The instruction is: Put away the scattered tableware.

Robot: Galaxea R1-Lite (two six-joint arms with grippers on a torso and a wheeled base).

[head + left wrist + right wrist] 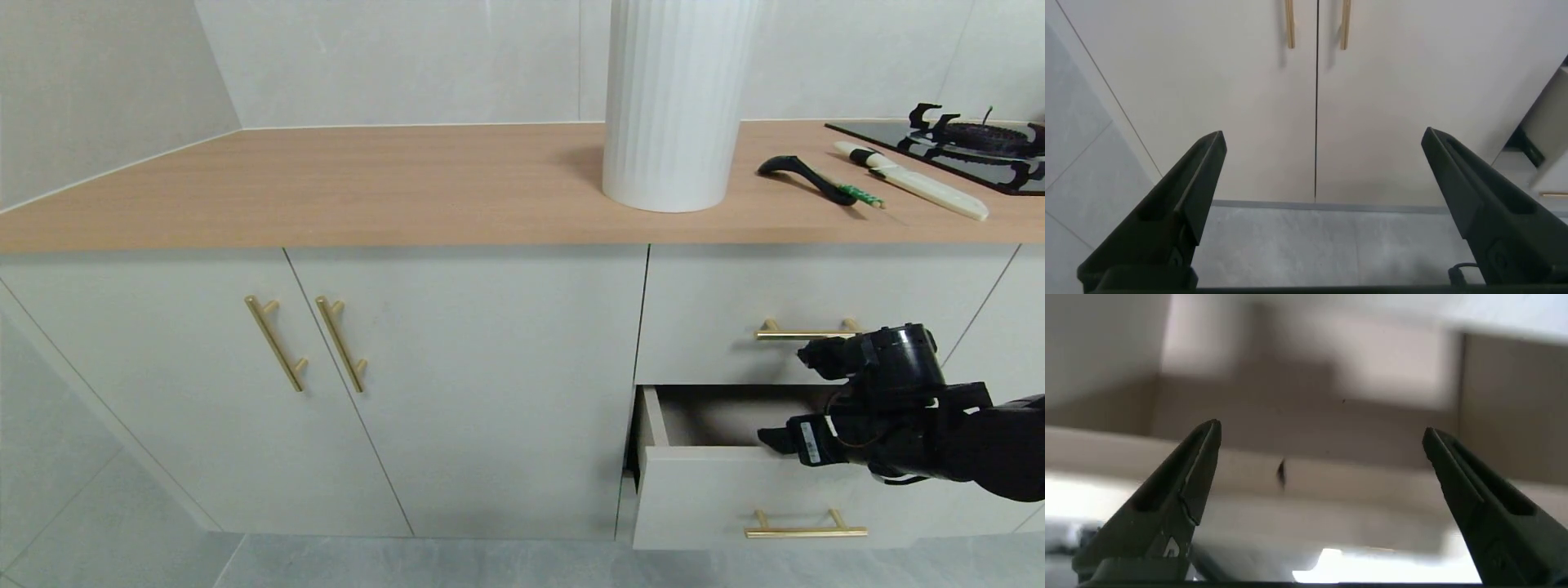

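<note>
Now the right jaws are hovering spread wide at the open drawer [709, 498]. The left jaws are gaping likewise, facing cabinet doors [1396, 122].

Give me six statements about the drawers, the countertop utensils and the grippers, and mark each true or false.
1. The lower drawer is pulled open. True.
2. The upper drawer is open as well. False: it is shut.
3. The white knife lies inside the open drawer. False: it lies on the countertop near the stove.
4. The black spoon lies between the white ribbed container and the white knife. True.
5. The left gripper is shut on a spoon. False: its fingers are open and empty, facing the cabinet doors.
6. The right gripper, fingers open, is at the lower drawer's top edge. True.
</note>
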